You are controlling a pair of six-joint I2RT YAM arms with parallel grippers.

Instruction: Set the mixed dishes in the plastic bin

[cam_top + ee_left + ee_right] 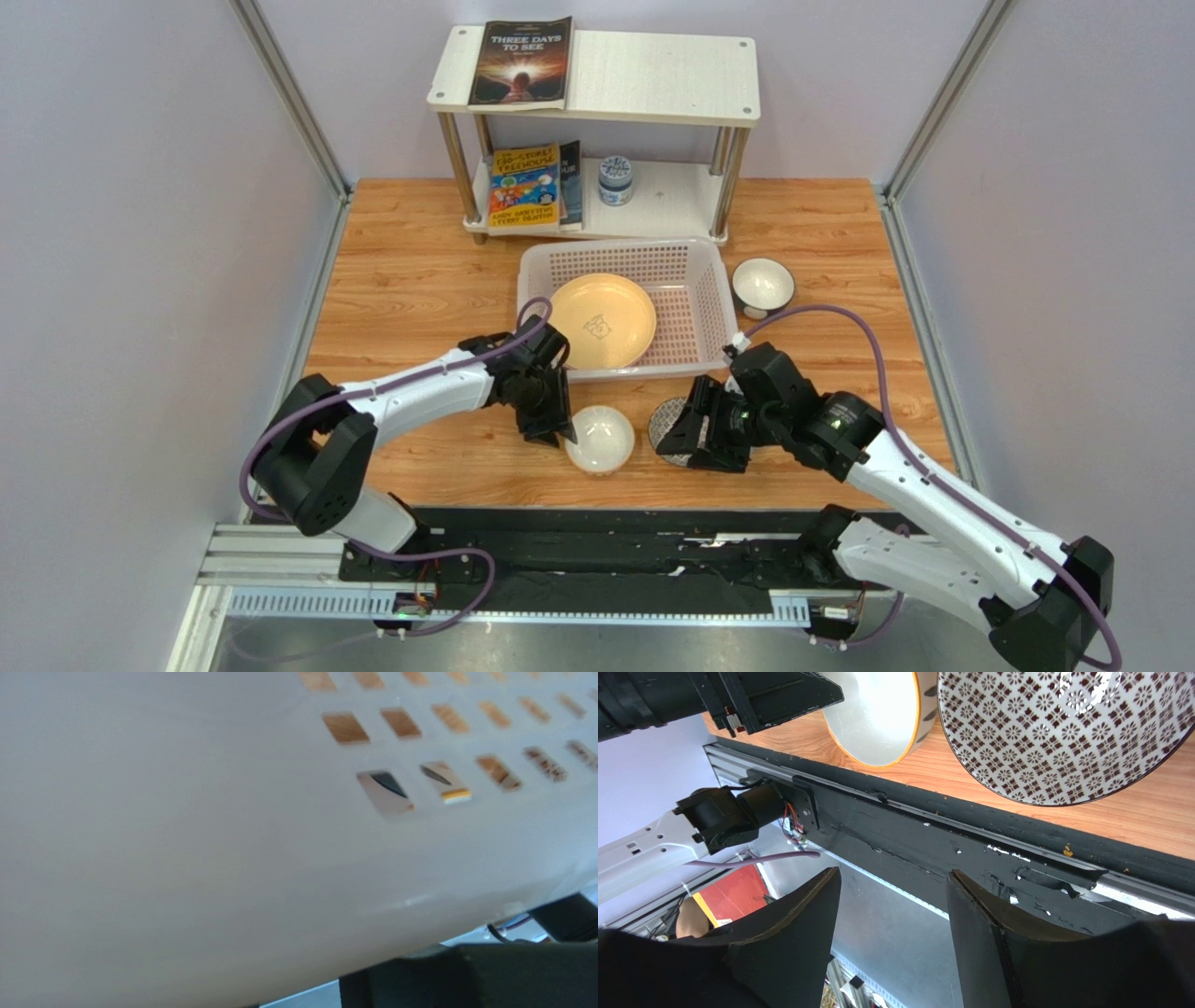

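Observation:
The whitish mesh bin point(701, 301) lies mid-table with the pale yellow plate point(603, 322) in its left half. A white bowl point(762, 286) stands just right of the bin. Another bowl point(601, 438), white with a yellow edge, and the grey patterned bowl point(671, 420) stand in front of the bin; both also show in the right wrist view, yellow-edged bowl, patterned bowl point(1060, 735). My left gripper point(550, 409) is at the bin's front left corner, beside the yellow-edged bowl; its view is filled by the bin's wall point(210, 826). My right gripper point(892, 875) is open and empty beside the patterned bowl. No pink plate shows.
A white two-tier shelf point(673, 77) stands behind the bin with books and a small blue-and-white jar point(615, 178). The black base rail point(603, 553) runs along the near edge. Side walls close in the table left and right.

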